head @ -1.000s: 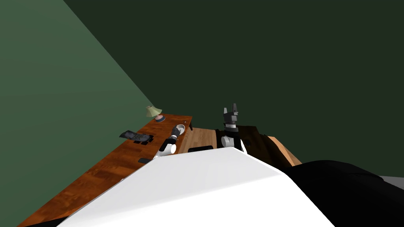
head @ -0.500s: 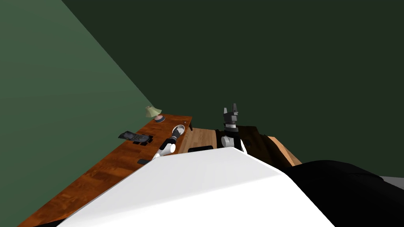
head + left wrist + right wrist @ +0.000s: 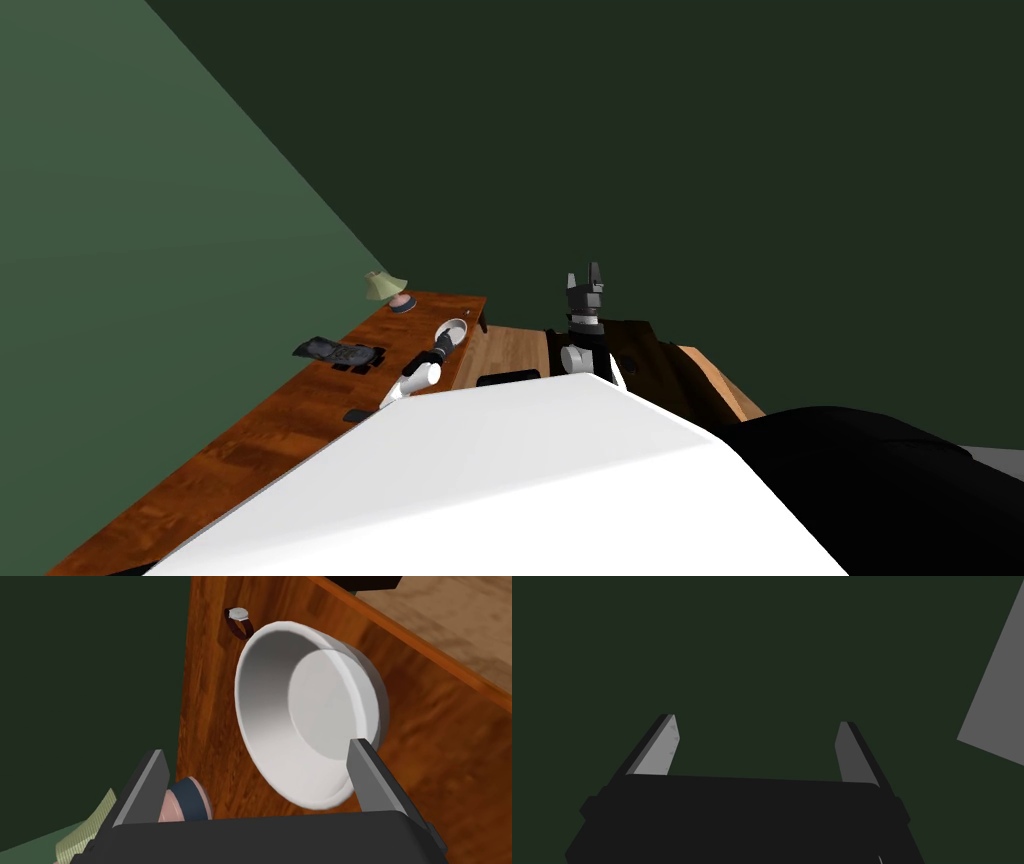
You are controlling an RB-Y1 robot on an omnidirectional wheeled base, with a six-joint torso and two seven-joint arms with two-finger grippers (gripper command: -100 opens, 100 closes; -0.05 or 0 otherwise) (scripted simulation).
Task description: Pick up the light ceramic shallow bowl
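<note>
A white shallow bowl (image 3: 310, 716) sits near the end of a reddish wooden table (image 3: 450, 741), just past my left gripper's fingertips. That left gripper (image 3: 257, 748) is open and reaches along the tabletop, one finger (image 3: 370, 776) overlapping the bowl's near rim and the other well clear of it. From the head, the bowl (image 3: 452, 328) is a small white oval at the tip of the left gripper (image 3: 445, 340), over the table (image 3: 300, 420). My right gripper (image 3: 590, 275) is raised in front of the green wall, its fingers open (image 3: 757, 721) and empty.
A wristwatch (image 3: 239, 618) lies on the table beyond the bowl. A small lamp (image 3: 387, 284) stands at the table's far end, its base (image 3: 187, 801) beside my left finger. A dark gadget (image 3: 335, 351) lies against the wall. Wooden floor (image 3: 510, 350) runs along the table's edge.
My left forearm has shifted slightly to the left. In the head view the bowl has kept about the same shape, a small, slanted oval. The right arm is still.
</note>
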